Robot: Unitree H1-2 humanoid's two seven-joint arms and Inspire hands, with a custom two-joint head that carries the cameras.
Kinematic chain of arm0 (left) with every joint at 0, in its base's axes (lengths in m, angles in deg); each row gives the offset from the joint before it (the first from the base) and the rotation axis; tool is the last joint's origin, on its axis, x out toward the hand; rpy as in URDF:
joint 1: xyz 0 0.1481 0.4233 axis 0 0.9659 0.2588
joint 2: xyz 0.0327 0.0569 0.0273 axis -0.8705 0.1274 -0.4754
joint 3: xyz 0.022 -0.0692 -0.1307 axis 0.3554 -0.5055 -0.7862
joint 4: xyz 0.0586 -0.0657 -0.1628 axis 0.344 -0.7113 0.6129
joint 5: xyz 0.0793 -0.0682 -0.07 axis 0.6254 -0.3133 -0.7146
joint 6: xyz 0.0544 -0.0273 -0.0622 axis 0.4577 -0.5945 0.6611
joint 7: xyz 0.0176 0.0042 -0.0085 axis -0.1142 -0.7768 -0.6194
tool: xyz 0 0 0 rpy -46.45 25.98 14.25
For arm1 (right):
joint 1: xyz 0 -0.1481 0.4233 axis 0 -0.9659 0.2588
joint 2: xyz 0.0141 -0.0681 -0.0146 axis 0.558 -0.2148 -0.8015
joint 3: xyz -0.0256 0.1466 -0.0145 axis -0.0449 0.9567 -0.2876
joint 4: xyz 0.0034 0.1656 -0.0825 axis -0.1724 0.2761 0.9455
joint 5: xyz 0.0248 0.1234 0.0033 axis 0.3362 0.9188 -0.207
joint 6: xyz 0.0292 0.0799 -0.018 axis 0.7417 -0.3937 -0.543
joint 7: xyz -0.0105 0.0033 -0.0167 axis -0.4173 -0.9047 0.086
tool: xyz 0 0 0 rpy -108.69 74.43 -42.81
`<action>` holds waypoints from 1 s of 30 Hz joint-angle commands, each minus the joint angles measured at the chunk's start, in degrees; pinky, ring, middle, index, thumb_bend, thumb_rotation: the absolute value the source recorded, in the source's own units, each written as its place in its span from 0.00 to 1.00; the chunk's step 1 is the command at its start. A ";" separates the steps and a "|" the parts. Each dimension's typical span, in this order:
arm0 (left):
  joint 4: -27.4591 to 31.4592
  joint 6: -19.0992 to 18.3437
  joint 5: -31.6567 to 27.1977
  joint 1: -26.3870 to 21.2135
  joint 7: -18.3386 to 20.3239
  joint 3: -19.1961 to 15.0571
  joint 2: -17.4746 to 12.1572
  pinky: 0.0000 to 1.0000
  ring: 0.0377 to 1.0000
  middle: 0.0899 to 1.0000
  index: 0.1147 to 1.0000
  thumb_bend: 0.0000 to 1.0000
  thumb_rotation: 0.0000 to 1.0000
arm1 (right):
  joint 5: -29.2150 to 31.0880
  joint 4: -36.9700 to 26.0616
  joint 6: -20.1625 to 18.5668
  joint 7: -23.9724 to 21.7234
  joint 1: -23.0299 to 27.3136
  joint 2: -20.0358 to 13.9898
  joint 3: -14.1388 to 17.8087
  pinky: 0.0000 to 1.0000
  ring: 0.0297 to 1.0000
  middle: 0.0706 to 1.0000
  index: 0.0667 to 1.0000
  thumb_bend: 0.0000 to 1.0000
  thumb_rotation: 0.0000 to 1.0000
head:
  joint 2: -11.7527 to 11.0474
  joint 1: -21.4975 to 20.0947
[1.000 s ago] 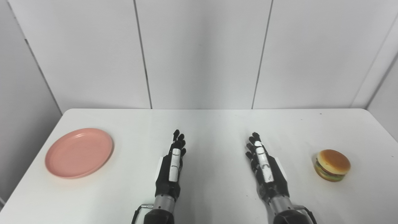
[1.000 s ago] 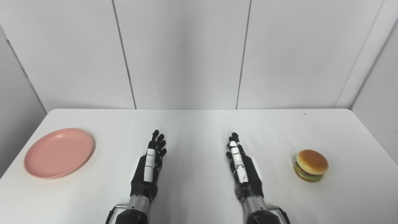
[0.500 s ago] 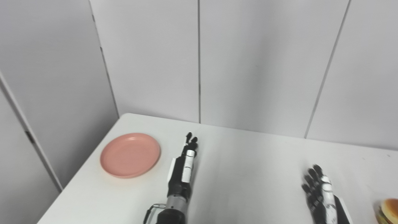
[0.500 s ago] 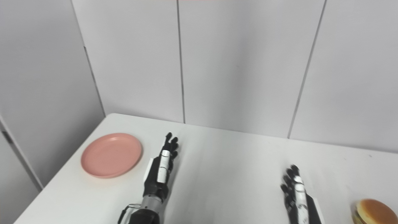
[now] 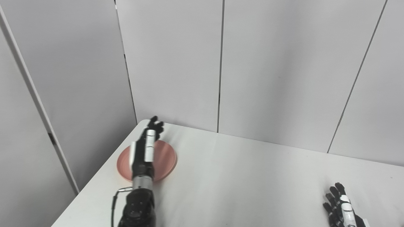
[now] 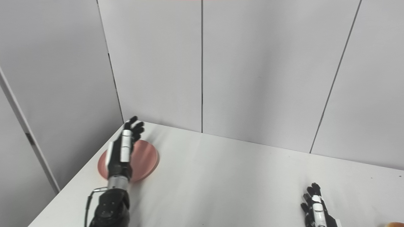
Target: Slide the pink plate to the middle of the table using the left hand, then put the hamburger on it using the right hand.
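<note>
Step one in hand: I have left hand (image 5: 144, 150) over pink plate (image 5: 164, 159), fingers spread, holding nothing; contact with plate unclear. Plate sits near table's (image 5: 240, 183) far left corner, flat, shallow-rimmed, smooth. Next I need hand past plate to its left side, then slide it toward centre. Right hand (image 6: 317, 212) open, idle, empty, low at right.

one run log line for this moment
left hand: open, over pink plate | right hand: open, idle | plate near table's left corner
</note>
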 commanded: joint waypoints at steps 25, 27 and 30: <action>-16.12 9.85 -6.93 -2.90 -2.39 -7.39 -9.41 0.76 0.76 0.75 0.74 0.81 1.00 | -0.92 -0.54 5.49 -0.79 1.50 -0.86 -0.25 1.00 1.00 1.00 1.00 0.58 0.92 | -0.71 2.84; -17.05 9.79 -7.23 -2.88 -2.13 -7.06 -9.31 0.77 0.78 0.75 0.75 0.82 1.00 | -0.93 -0.50 5.82 -0.74 1.51 -0.80 -0.27 1.00 1.00 1.00 1.00 0.57 0.92 | -0.79 2.85; -18.61 10.32 -7.16 -3.10 -1.98 -6.44 -9.22 0.78 0.78 0.76 0.75 0.82 1.00 | -0.74 -0.72 5.75 -0.69 1.40 -0.63 -0.28 1.00 1.00 1.00 1.00 0.56 0.93 | -0.79 2.85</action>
